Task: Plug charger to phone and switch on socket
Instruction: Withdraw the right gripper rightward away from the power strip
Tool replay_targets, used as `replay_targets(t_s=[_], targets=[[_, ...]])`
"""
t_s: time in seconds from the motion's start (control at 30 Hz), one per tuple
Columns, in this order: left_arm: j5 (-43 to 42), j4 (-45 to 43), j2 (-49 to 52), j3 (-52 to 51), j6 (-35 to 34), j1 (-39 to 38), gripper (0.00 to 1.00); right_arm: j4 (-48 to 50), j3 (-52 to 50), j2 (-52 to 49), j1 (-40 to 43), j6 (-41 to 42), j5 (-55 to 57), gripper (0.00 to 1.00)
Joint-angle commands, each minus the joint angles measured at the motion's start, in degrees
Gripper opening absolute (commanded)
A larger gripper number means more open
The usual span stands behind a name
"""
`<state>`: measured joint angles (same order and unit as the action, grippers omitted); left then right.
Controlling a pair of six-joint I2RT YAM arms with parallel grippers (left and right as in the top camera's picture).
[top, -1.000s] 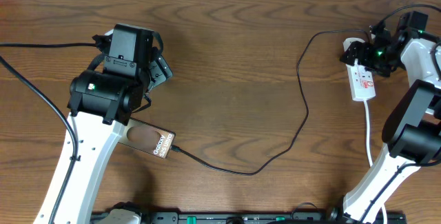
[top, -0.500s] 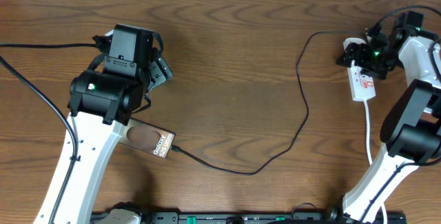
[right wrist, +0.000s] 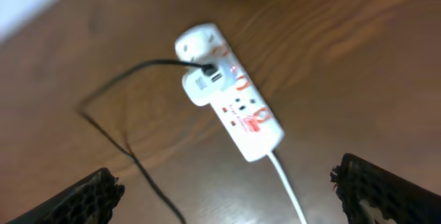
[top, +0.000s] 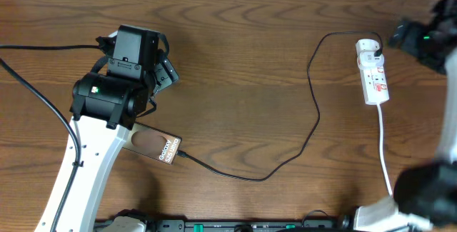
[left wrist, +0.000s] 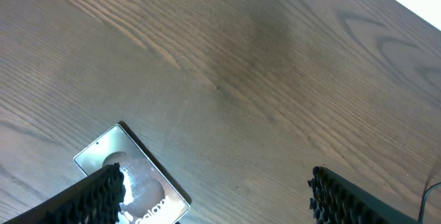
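Note:
The phone (top: 158, 146) lies flat near the table's front left, partly under my left arm; it also shows in the left wrist view (left wrist: 131, 176). The charger (top: 312, 93), a thin black cable, runs from the phone's right end across the table to the socket (top: 373, 73), a white power strip at the right, also seen in the right wrist view (right wrist: 231, 100) with red markings showing. My left gripper (top: 166, 75) is open and empty, above and behind the phone. My right gripper (top: 421, 41) is blurred, open and empty, raised to the right of the socket.
The socket's white cord (top: 384, 146) runs toward the table's front edge. A thick black robot cable (top: 32, 89) crosses the far left. The right arm's base (top: 421, 189) stands at the front right.
My right gripper has lifted off the socket and moved up and to the right, away from it. The left arm, phone and cable have not moved.

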<state>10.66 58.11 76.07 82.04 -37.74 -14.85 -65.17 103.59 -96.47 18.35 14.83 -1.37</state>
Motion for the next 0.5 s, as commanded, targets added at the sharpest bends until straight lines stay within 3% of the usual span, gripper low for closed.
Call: replay_targets(t_s=[0.0, 0.13, 0.47], targets=[[0.96, 0.13, 0.28, 0.7, -0.7, -0.11, 0.85, -3.19, 0.79, 7.32, -0.44, 7.26, 4.68, 0.99], [0.96, 0.13, 0.28, 0.7, -0.7, -0.11, 0.85, -8.0, 0.76, 14.71, -0.44, 10.01, 4.68, 0.99], [0.96, 0.13, 0.28, 0.7, -0.7, -0.11, 0.85, -9.4, 0.76, 24.79, -0.44, 9.99, 4.66, 0.99]])
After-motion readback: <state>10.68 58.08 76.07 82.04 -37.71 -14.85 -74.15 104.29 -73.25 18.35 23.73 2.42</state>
